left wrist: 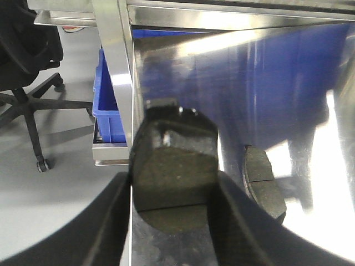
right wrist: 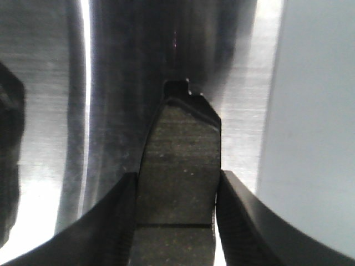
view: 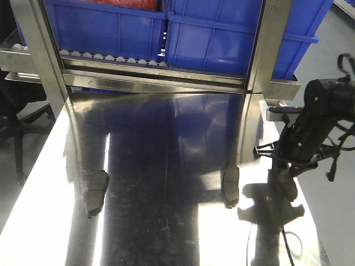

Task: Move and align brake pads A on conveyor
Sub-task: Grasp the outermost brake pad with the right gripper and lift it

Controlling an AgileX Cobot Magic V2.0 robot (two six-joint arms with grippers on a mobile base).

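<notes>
In the left wrist view, my left gripper (left wrist: 173,185) is shut on a grey brake pad (left wrist: 175,160), gripped across its width with the cross groove showing near the fingers. A second pad (left wrist: 265,180) lies on the steel conveyor just to its right. In the right wrist view, my right gripper (right wrist: 177,180) is shut on another pad (right wrist: 180,149), held just above the conveyor near its right edge. The front view shows the right gripper (view: 284,185) low at the right and two pads lying on the conveyor (view: 97,191) (view: 230,188). The left gripper is out of that view. The conveyor is in view.
A shiny steel conveyor (view: 166,233) fills the scene. At its back stands a roller rack with blue bins (view: 233,33) on steel posts (view: 258,72). A black office chair (left wrist: 28,66) stands on the floor to the left. Another blue bin (left wrist: 108,108) sits below the conveyor edge.
</notes>
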